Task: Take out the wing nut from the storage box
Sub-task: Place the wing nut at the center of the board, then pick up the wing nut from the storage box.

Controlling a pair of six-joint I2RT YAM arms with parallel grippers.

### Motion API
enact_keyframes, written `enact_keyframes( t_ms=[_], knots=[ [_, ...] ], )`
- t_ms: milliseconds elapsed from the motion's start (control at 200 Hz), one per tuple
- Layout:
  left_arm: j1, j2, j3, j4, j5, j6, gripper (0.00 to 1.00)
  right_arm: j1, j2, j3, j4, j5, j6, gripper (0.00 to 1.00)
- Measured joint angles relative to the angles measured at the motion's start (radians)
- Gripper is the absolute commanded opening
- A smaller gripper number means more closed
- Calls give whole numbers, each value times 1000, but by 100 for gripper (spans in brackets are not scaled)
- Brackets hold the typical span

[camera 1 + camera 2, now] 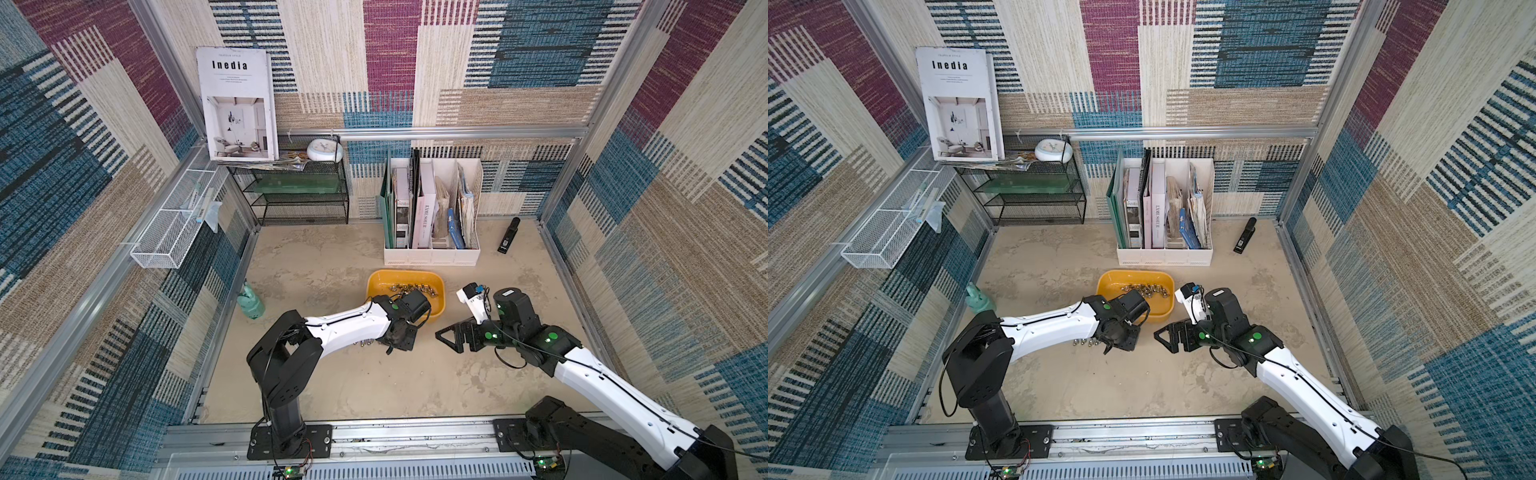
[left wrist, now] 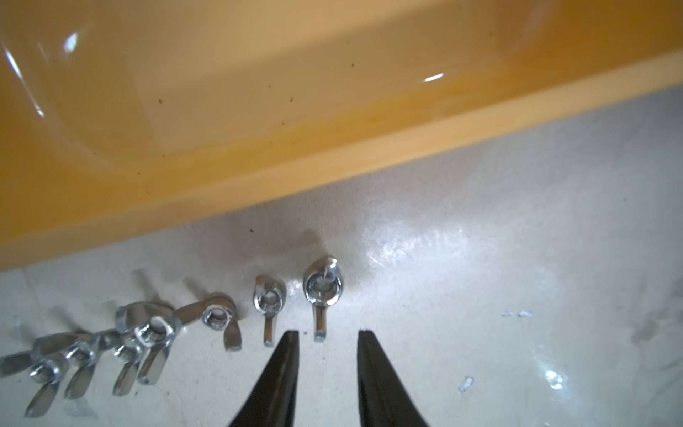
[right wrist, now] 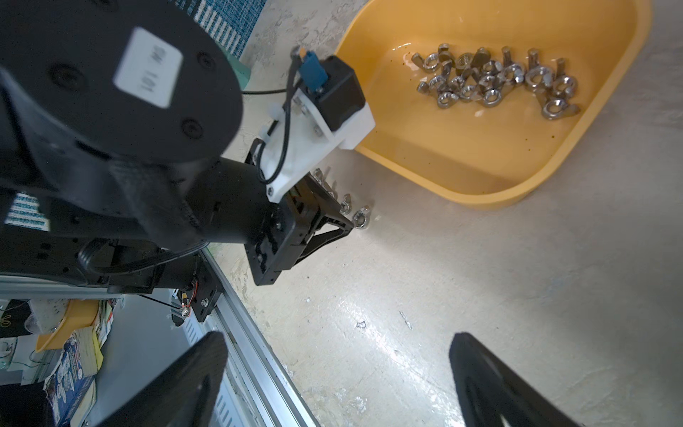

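**A:** Where are the wing nuts?

**B:** Most lie heaped in the yellow box (image 3: 480, 199), a pile (image 3: 495, 79) of shiny metal along its far side. Several more sit in a row (image 2: 140, 340) on the table (image 2: 480, 258), just outside the box's near wall.

**A:** And the grippers?

**B:** The left gripper (image 2: 328, 334) hangs low over the table by that row. Its jaws are narrowly parted and hold nothing. 1 nut (image 2: 322, 292) lies flat just beyond the tips, with 1 wing pointing into the gap and touching neither jaw. The right gripper (image 3: 336, 338) is spread wide and empty, off to the box's side.

**A:** How would a nut handle?

**B:** It looks small, rigid and light, with polished metal that is likely slippery. The nuts in the pile overlap, so a careless pinch could drag out 2. I would close on the 2 flat wings, or across the threaded hub, of a nut at the pile's edge. A nut lying flat leaves little to grip, so the tips would need to come right down to the box floor.
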Motion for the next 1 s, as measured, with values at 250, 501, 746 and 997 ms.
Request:
enact_keyframes(
  t_ms=[250,501,746,997],
  knots=[
    [29,-1,168,-71,-41,44,42,0,6,12,25,20,-5,99],
    [118,65,291,-98,-37,109,43,1,45,32,35,35,-11,99],
    [210,171,390,-108,-10,167,42,1,101,62,58,58,-16,99],
    [292,258,436,-85,47,258,41,1,181,113,72,76,-23,99]
  ],
)
